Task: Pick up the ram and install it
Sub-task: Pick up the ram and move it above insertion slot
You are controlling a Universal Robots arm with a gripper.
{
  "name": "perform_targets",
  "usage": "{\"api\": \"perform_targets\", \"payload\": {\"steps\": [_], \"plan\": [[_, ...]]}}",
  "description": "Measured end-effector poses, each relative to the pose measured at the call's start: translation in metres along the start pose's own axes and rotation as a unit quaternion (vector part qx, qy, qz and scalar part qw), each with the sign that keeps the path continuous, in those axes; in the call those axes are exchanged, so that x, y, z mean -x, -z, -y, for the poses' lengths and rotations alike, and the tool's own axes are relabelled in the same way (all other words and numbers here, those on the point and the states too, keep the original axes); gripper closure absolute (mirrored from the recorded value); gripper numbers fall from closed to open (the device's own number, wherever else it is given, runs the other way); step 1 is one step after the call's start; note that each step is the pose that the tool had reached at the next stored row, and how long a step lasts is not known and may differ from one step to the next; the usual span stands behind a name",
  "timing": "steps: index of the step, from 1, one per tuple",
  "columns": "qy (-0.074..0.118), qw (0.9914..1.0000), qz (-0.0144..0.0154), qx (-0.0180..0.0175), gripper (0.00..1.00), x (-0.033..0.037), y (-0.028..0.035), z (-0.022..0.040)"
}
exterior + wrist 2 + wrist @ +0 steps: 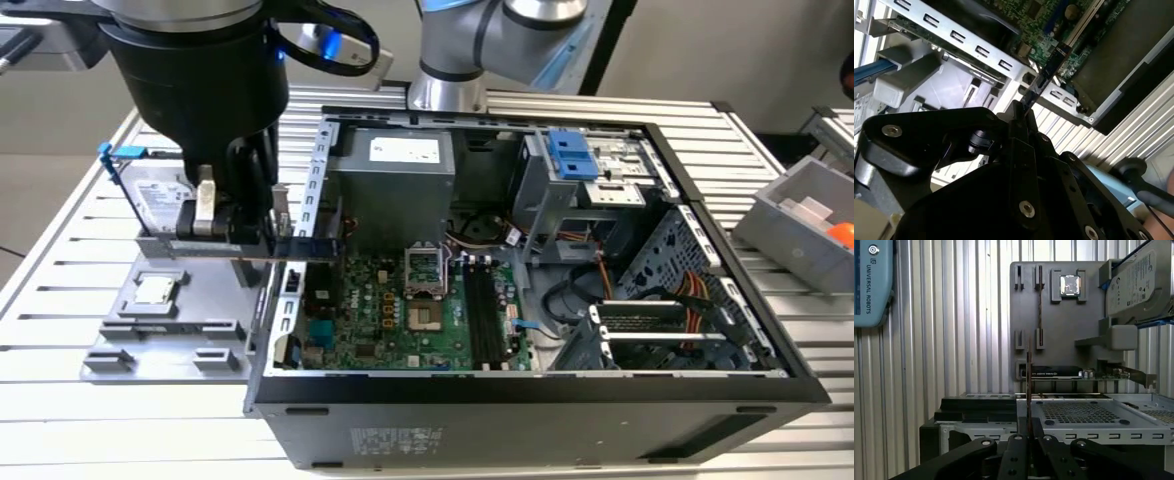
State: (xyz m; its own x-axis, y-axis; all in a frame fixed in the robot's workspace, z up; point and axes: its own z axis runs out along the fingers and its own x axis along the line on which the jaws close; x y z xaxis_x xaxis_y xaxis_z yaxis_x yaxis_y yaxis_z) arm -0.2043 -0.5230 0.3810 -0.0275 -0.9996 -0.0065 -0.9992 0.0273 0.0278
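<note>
Gripper (240, 238) pinches the ram (310, 247) tight; its long axis juts out toward the case (534, 385) — near the wall at the exterior view's left; slots (483, 310) well apart, rightward.

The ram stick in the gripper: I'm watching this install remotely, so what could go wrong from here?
The thin greenish-blue ram stick, clamped in the black gripper, hangs beside the computer case's slotted metal wall and could clip it. It appears gripped near its middle, but it might still tilt or slip.
</note>
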Motion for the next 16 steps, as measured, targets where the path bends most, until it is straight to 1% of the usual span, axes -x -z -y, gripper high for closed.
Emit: {"api": "perform_targets", "payload": {"steps": [5,9,16], "plan": [[-0.005,0.99999,0.0002,0.0004,1.0,0.0001,0.0001,0.0051],[-0.008,0.99997,0.0002,0.0009,1.0,0.0003,0.0003,0.0108],[-0.016,0.99987,0.0004,0.0015,1.0,0.0004,0.0005,0.0171]]}}
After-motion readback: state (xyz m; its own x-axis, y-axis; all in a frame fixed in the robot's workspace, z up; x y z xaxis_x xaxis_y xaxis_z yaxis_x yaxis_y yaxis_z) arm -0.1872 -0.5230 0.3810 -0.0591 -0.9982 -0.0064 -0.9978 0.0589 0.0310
